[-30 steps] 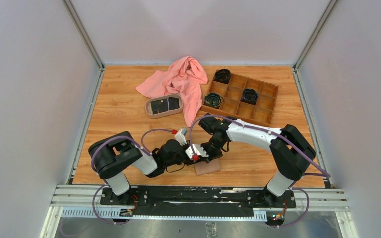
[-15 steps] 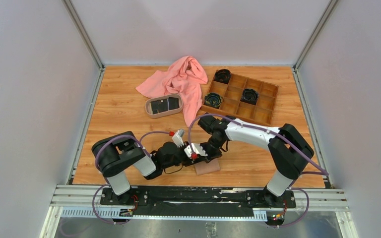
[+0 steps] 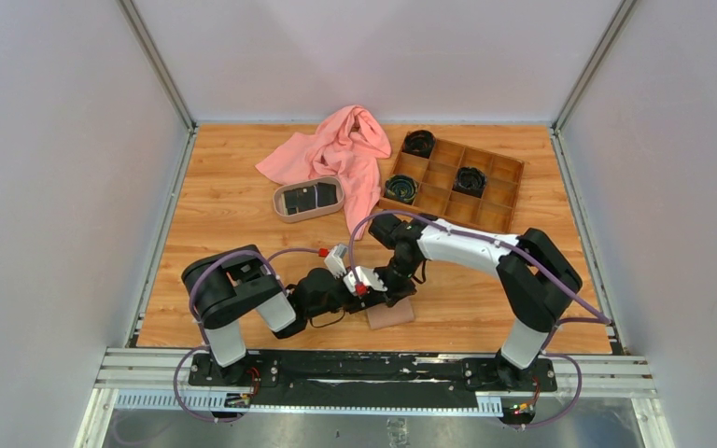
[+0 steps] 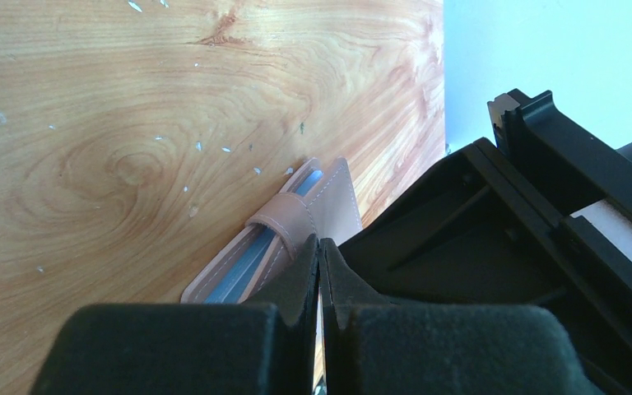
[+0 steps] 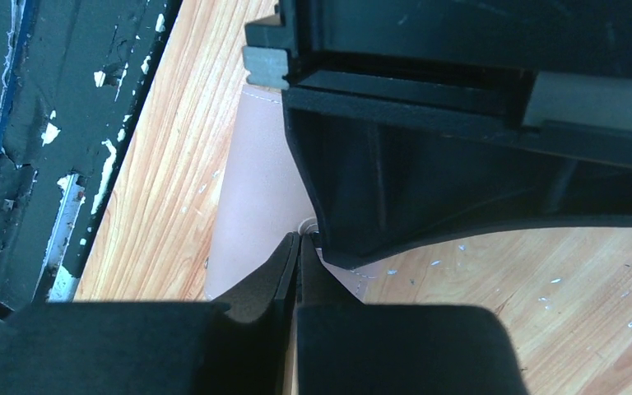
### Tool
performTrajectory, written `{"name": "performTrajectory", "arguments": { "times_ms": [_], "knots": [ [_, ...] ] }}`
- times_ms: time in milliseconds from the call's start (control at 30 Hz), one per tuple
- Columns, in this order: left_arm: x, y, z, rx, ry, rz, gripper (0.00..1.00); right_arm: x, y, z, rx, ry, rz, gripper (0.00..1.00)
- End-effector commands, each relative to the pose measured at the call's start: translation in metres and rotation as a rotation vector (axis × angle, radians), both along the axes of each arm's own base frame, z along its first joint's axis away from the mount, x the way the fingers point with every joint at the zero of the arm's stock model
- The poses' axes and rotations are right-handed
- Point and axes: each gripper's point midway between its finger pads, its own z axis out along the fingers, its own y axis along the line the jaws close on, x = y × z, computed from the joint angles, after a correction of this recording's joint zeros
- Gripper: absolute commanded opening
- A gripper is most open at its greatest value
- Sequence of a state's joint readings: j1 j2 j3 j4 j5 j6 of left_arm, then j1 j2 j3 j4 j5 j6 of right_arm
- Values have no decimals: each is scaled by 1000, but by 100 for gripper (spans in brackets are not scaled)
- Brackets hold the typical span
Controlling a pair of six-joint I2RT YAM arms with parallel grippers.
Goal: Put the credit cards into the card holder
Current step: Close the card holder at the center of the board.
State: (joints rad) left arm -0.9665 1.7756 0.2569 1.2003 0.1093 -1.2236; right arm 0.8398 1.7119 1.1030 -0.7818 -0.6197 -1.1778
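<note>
The card holder is a tan-pink wallet lying folded shut on the wood near the front edge. In the left wrist view the card holder shows its strap and a blue lining edge. My left gripper is shut, its tips at that strap. In the right wrist view my right gripper is shut too, its tips beside the snap button on the card holder. From above, the left gripper and right gripper meet over the wallet's far edge. Dark credit cards lie in an oval tray.
The oval beige-rimmed tray stands mid-table. A pink cloth is heaped behind it. A brown wooden compartment box with dark round items sits at the back right. Grey walls enclose the table.
Both arms have drawn slightly closer together over the wallet: the left arm's elbow shifted right and the right arm's shifted left. The wallet has not moved.
</note>
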Motion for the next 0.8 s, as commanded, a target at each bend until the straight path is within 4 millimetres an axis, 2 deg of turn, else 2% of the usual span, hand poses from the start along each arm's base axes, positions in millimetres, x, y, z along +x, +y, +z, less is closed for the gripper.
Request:
{"name": "performTrajectory", "arguments": {
  "times_ms": [0, 100, 133, 200, 267, 333, 433, 500, 600, 767],
  "knots": [
    [-32, 32, -65, 233, 123, -43, 0, -8, -14, -32, -119, 12, 19, 0],
    [-31, 31, -64, 231, 120, -43, 0, -8, -13, -31, -120, 15, 15, 0],
    [-31, 31, -63, 228, 117, -43, 0, -8, -13, -29, -118, 16, 10, 4],
    [-29, 28, -59, 210, 108, -38, 0, -7, -10, -20, -106, 20, -3, 25],
    [-25, 25, -54, 200, 97, -34, 1, -6, -9, -9, -85, 20, -7, 38],
    [-20, 23, -48, 199, 82, -31, 6, -4, -9, 6, -56, 21, -13, 47],
    [-8, 24, -34, 204, 41, -17, 9, 2, -13, 25, -28, 5, -25, 53],
    [2, 24, -20, 207, 0, -6, 13, 7, -19, 37, -16, -12, -43, 54],
    [15, 26, 12, 208, -86, -2, 25, 15, -30, 58, 17, -36, -107, 55],
    [30, 34, 71, 255, -293, -21, 37, 39, -62, 103, 99, -122, -340, 61]
  ]
}}
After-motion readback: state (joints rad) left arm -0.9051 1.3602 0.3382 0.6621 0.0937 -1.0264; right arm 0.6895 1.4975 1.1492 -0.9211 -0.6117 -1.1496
